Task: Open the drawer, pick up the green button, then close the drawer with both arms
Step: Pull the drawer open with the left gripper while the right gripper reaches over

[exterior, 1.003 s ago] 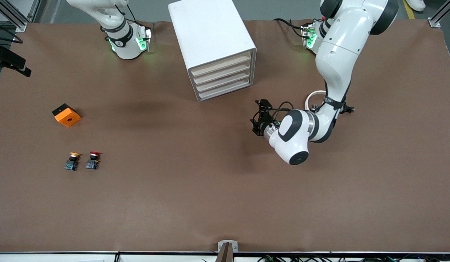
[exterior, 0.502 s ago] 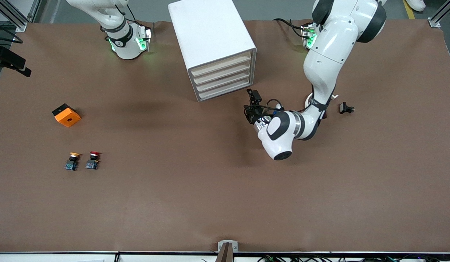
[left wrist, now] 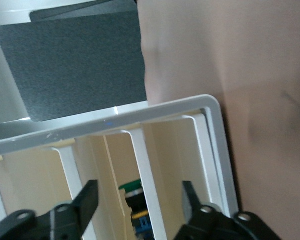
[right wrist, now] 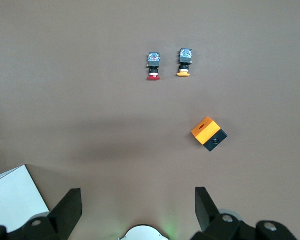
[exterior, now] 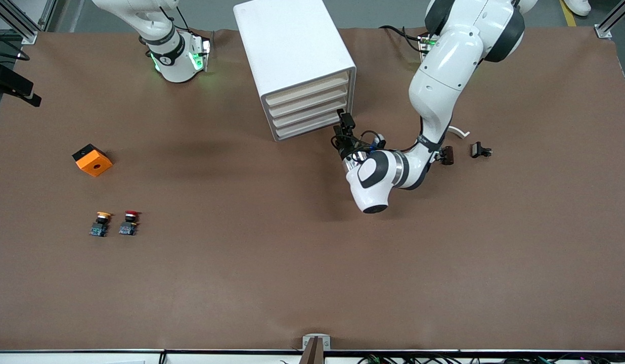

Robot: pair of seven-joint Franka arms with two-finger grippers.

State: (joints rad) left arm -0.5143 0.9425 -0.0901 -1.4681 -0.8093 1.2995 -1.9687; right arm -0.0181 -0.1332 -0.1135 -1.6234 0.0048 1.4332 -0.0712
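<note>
The white cabinet (exterior: 292,50) stands at the back middle of the table. All its cream drawers look shut, and the bottommost drawer (exterior: 306,129) is lowest. My left gripper (exterior: 343,127) is open, just in front of the drawer fronts at the corner toward the left arm's end. In the left wrist view the left gripper (left wrist: 140,200) faces the cabinet front (left wrist: 210,145). The green-capped button (left wrist: 132,189) shows inside through a notch in a cream front; I cannot tell which drawer holds it. My right gripper (right wrist: 137,200) is open and empty, waiting high over the table.
An orange block (exterior: 92,160), a yellow-capped button (exterior: 100,223) and a red-capped button (exterior: 129,222) lie toward the right arm's end; they also show in the right wrist view, the block (right wrist: 209,134) nearest. Small black parts (exterior: 480,150) and a white curved piece (exterior: 459,132) lie by the left arm.
My left arm has swung toward the cabinet, carrying its open gripper from the bare table up to the drawer fronts. The right arm has not moved.
</note>
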